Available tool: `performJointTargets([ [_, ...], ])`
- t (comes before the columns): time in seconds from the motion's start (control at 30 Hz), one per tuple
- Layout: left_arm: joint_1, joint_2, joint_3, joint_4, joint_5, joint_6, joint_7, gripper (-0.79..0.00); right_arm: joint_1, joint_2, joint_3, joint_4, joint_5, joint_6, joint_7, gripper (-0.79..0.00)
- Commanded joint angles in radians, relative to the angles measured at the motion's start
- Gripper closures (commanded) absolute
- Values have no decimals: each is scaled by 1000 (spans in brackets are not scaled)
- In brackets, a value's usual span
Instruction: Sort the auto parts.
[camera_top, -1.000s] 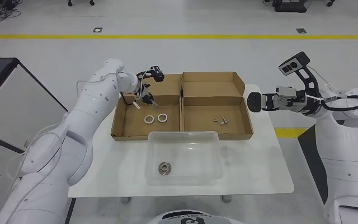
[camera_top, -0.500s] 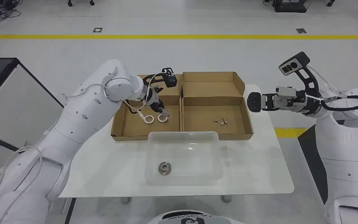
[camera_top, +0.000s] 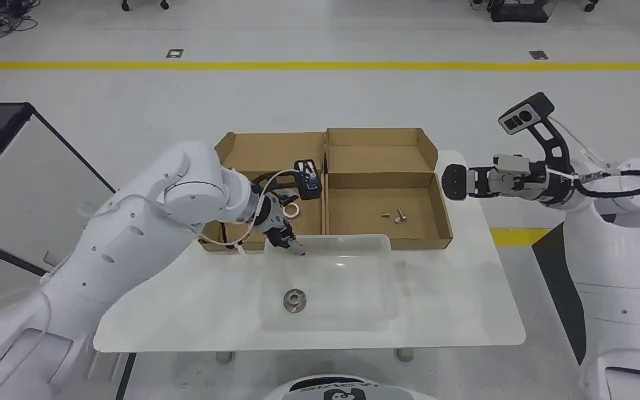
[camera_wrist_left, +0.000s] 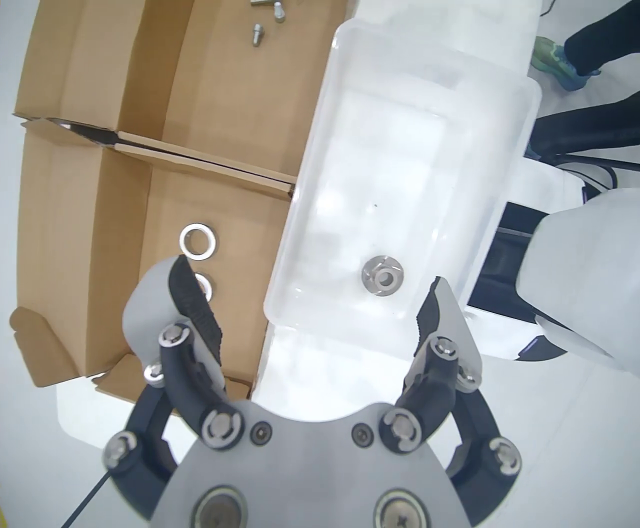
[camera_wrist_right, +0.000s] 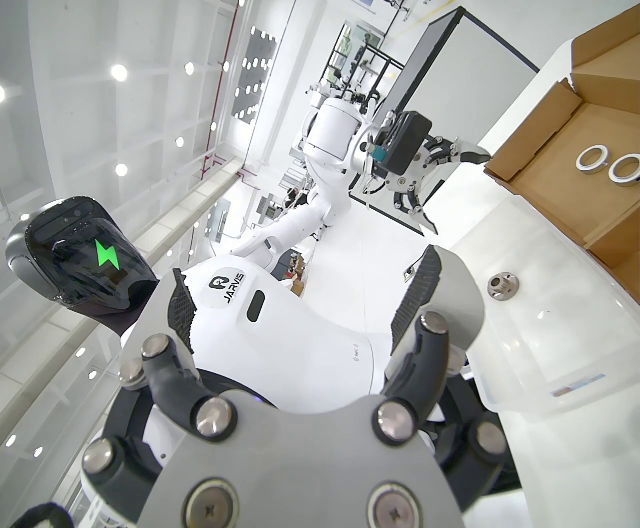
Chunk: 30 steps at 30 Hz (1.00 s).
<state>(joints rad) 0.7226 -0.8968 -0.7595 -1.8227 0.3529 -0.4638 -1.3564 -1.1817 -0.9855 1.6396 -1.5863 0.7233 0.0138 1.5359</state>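
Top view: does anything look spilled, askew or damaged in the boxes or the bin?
Nothing stands out. Two metal rings lie flat in the left cardboard box, small bolts in the right cardboard box, and one flanged bushing in the clear bin.

clear bin (camera_top: 340, 285): open top, one flanged part (camera_top: 294, 299) inside | cardboard box (camera_top: 355, 205): front wall just beside bin's far rim

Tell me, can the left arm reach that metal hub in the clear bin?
Probably yes: the left gripper hangs open over the clear bin edge, the bin has no lid, and nothing covers the metal hub.
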Motion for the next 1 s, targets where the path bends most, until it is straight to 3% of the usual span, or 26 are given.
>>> performJointTargets([
  [0.0,-1,-1,0,2,2,-1,1,-785,0,0,0,0,0,0,0,-785],
  [0.37,4,-1,9,-9,19,-3,3,-785,0,0,0,0,0,0,0,-785],
  [0.47,-21,-3,92,-73,65,18,-18,-785,0,0,0,0,0,0,0,-785],
  [0.63,-155,-9,316,-118,74,73,-73,-785,0,0,0,0,0,0,0,-785],
  [0.8,-292,-35,473,-75,-10,84,-84,-785,0,0,0,0,0,0,0,-785],
  [0.97,-355,-64,559,-37,-68,95,-95,-785,0,0,0,0,0,0,0,-785],
])
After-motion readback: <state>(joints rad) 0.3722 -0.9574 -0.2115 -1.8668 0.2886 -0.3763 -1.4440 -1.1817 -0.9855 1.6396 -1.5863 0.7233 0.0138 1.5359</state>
